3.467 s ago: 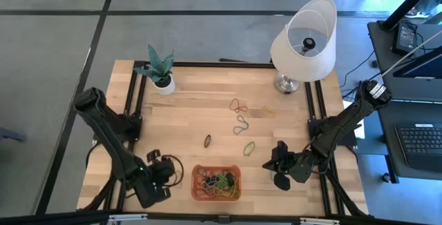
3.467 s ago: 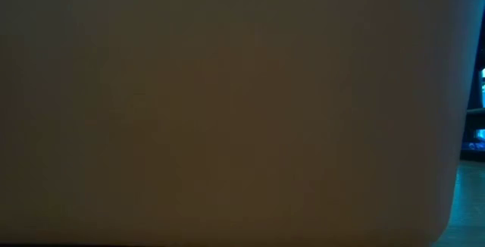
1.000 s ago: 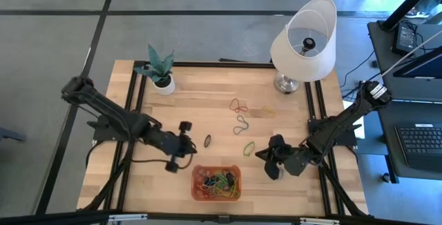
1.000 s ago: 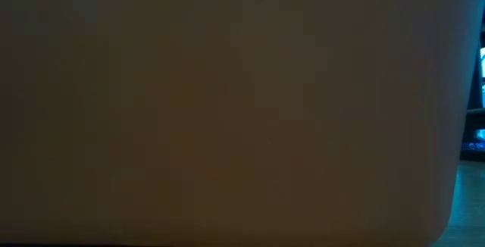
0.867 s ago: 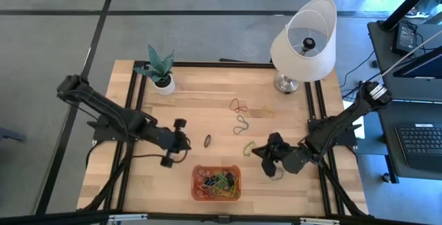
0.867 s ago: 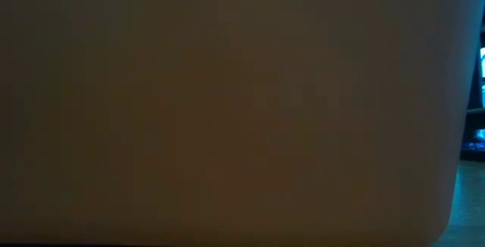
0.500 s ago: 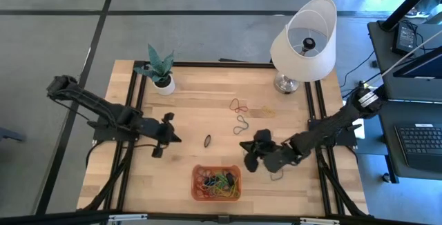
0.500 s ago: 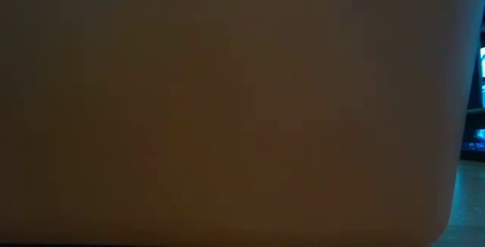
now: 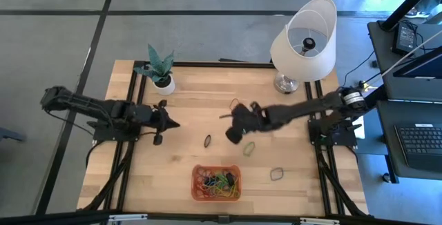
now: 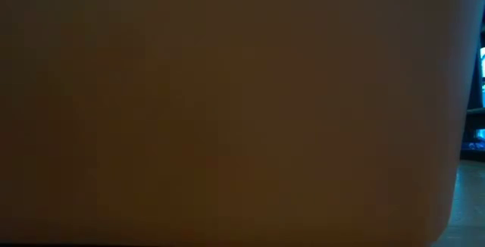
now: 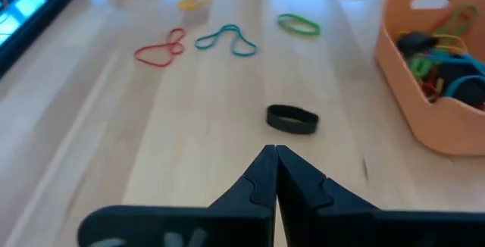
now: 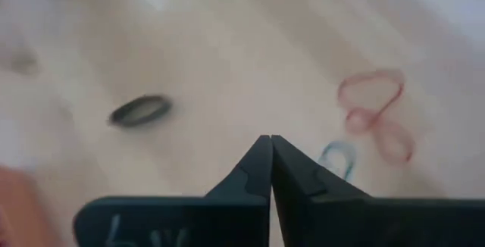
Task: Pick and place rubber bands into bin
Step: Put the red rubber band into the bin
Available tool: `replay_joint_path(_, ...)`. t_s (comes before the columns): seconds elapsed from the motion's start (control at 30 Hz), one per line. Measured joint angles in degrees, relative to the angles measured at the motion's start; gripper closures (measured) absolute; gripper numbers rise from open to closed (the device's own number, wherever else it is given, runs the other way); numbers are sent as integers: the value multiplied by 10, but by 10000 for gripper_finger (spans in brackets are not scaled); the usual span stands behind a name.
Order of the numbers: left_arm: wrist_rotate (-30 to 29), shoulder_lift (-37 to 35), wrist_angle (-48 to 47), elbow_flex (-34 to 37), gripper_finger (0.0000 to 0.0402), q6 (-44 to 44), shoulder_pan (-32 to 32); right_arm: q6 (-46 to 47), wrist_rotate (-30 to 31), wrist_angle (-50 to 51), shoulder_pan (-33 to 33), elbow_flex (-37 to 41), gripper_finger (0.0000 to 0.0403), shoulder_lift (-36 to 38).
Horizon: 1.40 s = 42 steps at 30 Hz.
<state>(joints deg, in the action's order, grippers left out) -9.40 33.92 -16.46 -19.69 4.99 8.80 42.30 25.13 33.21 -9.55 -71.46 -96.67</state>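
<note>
In the overhead view we see the left gripper (image 9: 170,123) at left of centre, fingers pressed together on nothing, its tip pointing right toward a dark rubber band (image 9: 207,141) that lies apart from it, slightly lower right. In the left wrist view that same black loop (image 11: 292,118) sits flat on the wood just beyond the clenched tips (image 11: 274,153).

The right gripper (image 9: 225,116) reaches in from the right to the middle of the frame — also clenched and empty. The dark band lies below and a little left of it; a green band (image 9: 248,148) lies lower right of it. A red band (image 9: 238,104) lies just above its fingers.

The orange bin (image 9: 196,192) stands at lower centre against the table's (image 9: 193,94) near edge, well below both grippers, holding a tangle of bands. One dark green band (image 9: 277,174) lies alone to the right of the bin.
</note>
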Motion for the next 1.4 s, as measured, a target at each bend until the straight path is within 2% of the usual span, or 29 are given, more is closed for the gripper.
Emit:
replay_joint_path(0.2, -1, -9, -2, 3, 400, 2, -49, -93, -56, 30, 119, -57, 363, -36)
replay_joint_path(0.37, -10, -10, 0, 3, 400, 22, -86, -141, -137, 38, 209, -65, 308, -65)
replay_joint_path(0.47, -12, -10, 0, 3, 400, 32, -103, -153, -154, 57, 244, -65, 269, -90)
replay_joint_path(0.7, -16, -10, 0, 3, 400, 36, -134, -207, -179, 64, 265, -64, 185, -149)
replay_joint_path(0.9, -16, -10, 0, 3, 400, 53, -154, -219, -179, 61, 248, -64, 145, -183)
replay_joint_path(1.03, -16, -10, 0, 3, 400, 53, -163, -218, -180, 61, 233, -64, 144, -197)
replay_joint_path(1.17, -16, -10, 0, 3, 400, 53, -169, -215, -212, 57, 222, -68, 164, -216)
replay_joint_path(1.27, -15, -10, 0, 3, 400, 55, -170, -216, -214, 59, 209, -69, 201, -232)
replay_joint_path(1.4, -10, -10, 0, 3, 400, 63, -169, -206, -211, 56, 199, -70, 280, -238)
